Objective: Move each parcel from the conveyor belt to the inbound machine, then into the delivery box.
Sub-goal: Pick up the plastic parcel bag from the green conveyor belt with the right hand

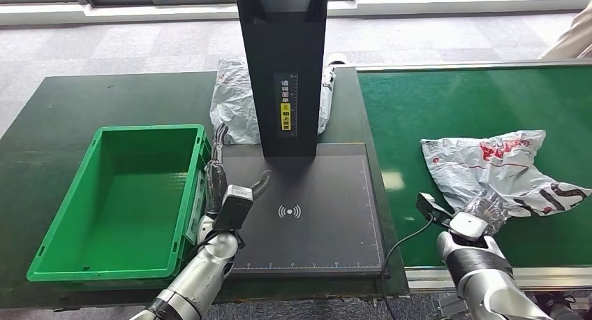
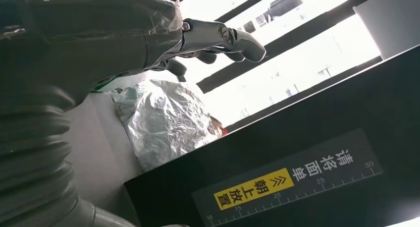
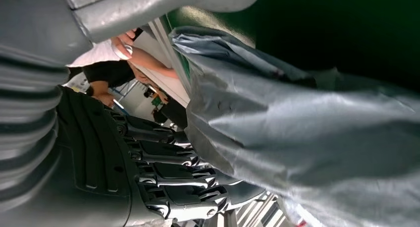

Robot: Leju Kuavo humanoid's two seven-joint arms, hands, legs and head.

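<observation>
A crumpled white parcel with red print (image 1: 496, 163) lies on the green conveyor belt (image 1: 454, 103) at the right. My right hand (image 1: 484, 209) is at the parcel's near edge. In the right wrist view the grey parcel (image 3: 297, 123) lies between the thumb and the dark fingers (image 3: 173, 187), which are closing on it. My left hand (image 1: 222, 184) hovers with its fingers apart and holds nothing, between the green delivery box (image 1: 98, 264) and the black inbound machine platform (image 1: 314, 208). A second grey parcel (image 1: 234, 100) lies behind the machine's column (image 1: 283, 68).
The left wrist view shows the left hand (image 2: 99, 33), that grey parcel (image 2: 166, 120) and the column's yellow label (image 2: 252, 190). A person stands at the far right of the belt (image 1: 576, 33); a person's hand (image 3: 133, 53) shows in the right wrist view.
</observation>
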